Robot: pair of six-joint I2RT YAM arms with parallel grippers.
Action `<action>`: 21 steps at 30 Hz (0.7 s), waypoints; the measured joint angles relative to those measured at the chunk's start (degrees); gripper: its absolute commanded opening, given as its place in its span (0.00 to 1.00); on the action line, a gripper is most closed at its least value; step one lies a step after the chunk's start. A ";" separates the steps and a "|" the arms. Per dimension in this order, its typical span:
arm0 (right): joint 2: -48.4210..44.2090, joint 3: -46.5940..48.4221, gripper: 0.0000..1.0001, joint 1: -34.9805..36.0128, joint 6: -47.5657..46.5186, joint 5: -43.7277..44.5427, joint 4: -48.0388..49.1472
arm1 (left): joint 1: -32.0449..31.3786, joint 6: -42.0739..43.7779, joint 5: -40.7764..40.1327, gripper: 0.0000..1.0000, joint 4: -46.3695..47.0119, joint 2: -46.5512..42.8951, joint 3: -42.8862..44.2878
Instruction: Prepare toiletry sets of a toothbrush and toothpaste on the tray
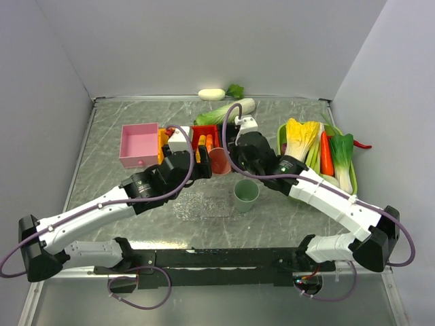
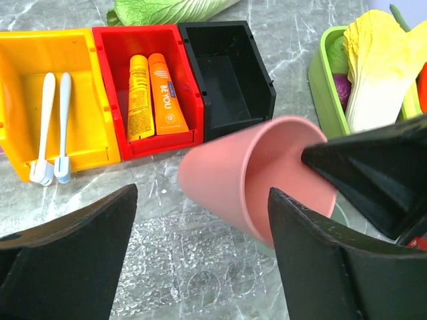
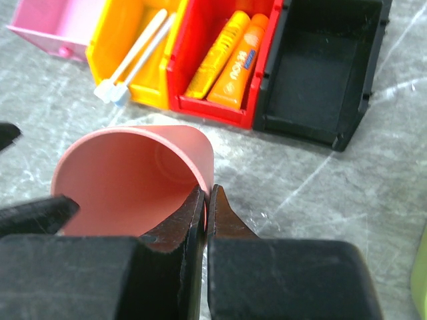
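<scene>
Surface: a grey slab (image 1: 115, 115) with pale marble veins and a thin metal rim.
Room: plain pale walls (image 1: 204, 41) close in the surface at the back and on both sides.
Red bin (image 2: 110, 80): it stands in a row of bins towards the back of the surface, and every place below is given from it.
Toothpaste (image 2: 157, 93): two tubes, one yellow-orange and one orange, lie side by side inside the red bin.
Toothbrush (image 2: 53, 127): two pale sticks lie in the yellow bin (image 2: 90, 143), which touches the red bin's left wall.
Black bin (image 2: 227, 73): touches the red bin's right wall.
Pink bin (image 1: 138, 145): left of the red bin, beyond the yellow one.
Tray (image 1: 202, 204): clear and speckled, flat on the surface in front of the red bin, towards the arms.
Pink cup (image 3: 127, 173): tilted, just in front of the red bin.
Right gripper (image 3: 205, 193): jaws pinched on the pink cup's rim.
Left gripper (image 2: 200, 200): jaws spread wide with nothing in them, near the pink cup.
Green cup (image 1: 246, 195): upright, in front and to the right of the red bin.
Vegetable tray (image 2: 319, 83): green, well to the right of the red bin.
</scene>
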 measured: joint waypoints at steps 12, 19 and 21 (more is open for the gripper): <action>-1.03 -1.79 0.00 1.05 0.68 2.40 0.11 | 0.00 0.02 -0.76 0.65 -0.66 5.40 2.80; -2.36 -2.82 0.00 1.57 0.76 2.58 0.59 | -0.07 -0.17 -0.20 0.33 -0.61 7.69 4.94; -2.34 -2.89 0.00 1.70 0.87 2.62 0.83 | -0.15 -0.28 0.31 0.29 -0.63 7.93 5.22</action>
